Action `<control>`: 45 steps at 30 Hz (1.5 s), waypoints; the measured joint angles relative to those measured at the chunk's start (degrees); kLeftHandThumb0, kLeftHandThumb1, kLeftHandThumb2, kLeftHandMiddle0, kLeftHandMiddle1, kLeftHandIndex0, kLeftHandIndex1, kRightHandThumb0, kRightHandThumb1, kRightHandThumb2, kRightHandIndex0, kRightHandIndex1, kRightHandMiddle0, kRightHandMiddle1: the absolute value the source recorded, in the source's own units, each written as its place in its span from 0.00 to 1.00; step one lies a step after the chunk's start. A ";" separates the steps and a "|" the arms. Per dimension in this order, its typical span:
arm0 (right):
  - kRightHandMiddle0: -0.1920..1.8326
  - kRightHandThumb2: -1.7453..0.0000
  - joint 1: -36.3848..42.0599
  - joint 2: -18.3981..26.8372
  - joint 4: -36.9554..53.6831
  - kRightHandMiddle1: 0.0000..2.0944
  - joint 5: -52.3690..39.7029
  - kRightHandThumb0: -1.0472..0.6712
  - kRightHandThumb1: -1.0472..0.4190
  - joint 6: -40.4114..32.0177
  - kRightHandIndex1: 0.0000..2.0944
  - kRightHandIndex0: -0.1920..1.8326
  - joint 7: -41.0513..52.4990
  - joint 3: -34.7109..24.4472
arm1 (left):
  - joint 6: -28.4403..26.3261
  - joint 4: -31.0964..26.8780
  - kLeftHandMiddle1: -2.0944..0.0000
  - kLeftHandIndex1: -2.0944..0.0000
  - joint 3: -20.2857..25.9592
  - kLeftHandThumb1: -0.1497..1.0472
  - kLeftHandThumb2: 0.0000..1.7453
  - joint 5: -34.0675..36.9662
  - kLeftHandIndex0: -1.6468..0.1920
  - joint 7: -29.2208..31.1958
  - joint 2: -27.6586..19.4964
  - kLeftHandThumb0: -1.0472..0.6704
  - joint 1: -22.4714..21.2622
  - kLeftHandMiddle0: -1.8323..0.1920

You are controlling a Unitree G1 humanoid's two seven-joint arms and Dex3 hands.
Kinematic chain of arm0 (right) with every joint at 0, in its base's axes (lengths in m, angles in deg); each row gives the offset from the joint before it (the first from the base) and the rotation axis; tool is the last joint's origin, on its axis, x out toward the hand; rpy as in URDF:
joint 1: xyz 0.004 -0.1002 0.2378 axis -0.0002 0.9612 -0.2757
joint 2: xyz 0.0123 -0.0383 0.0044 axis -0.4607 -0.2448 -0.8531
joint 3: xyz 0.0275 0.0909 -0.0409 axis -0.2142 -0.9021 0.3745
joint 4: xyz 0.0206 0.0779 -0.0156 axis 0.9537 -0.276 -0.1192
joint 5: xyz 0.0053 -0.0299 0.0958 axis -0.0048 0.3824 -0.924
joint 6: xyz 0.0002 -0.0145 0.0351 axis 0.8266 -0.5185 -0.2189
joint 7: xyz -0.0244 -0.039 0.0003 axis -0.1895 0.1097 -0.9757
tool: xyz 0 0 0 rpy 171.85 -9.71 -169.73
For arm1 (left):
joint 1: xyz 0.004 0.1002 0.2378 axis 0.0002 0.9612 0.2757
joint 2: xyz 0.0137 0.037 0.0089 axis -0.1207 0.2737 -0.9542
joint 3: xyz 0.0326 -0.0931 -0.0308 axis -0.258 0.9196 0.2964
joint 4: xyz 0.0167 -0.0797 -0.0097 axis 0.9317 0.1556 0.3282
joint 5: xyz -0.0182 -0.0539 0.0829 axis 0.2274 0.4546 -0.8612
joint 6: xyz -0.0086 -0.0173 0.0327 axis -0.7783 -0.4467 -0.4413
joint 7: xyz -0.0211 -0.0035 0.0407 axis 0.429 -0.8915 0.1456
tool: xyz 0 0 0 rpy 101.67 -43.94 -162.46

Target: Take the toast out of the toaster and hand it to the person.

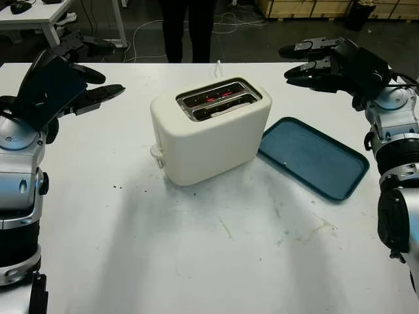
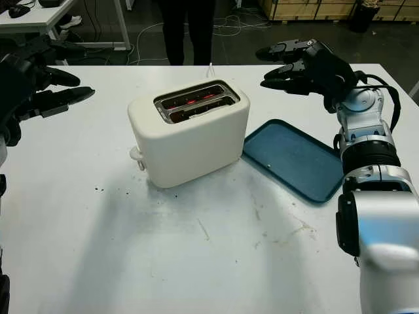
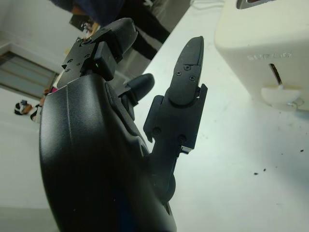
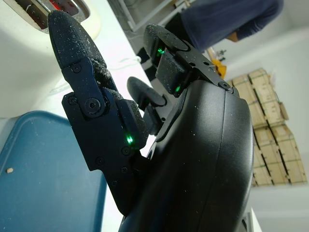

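A cream two-slot toaster [image 1: 209, 134] stands in the middle of the white table [image 1: 196, 261], its slots [image 1: 219, 99] glowing red inside. Whether toast sits in them I cannot tell. Its lever [image 3: 280, 92] is on the end facing my left side. My left hand [image 1: 108, 69] hangs open above the table, to the left of the toaster and apart from it. My right hand [image 1: 294, 64] is open too, raised at the far right, past the toaster's right end. A person [image 1: 186, 29] in dark trousers stands at the table's far edge.
A flat blue tray [image 1: 314, 157] lies just right of the toaster, holding nothing but a crumb [image 4: 8, 170]. A white cord [image 1: 218, 65] runs off behind the toaster. Dark crumbs [image 1: 118, 187] and faint stains mark the near table. Another table [image 1: 33, 13] stands at the back left.
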 measured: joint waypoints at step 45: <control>0.46 1.00 0.00 -0.03 -0.30 0.00 -0.05 0.10 0.16 0.00 0.27 0.38 0.55 -0.06 | -0.42 0.00 0.39 0.63 -0.23 0.88 0.01 -0.03 0.80 0.00 0.00 0.42 -0.55 0.87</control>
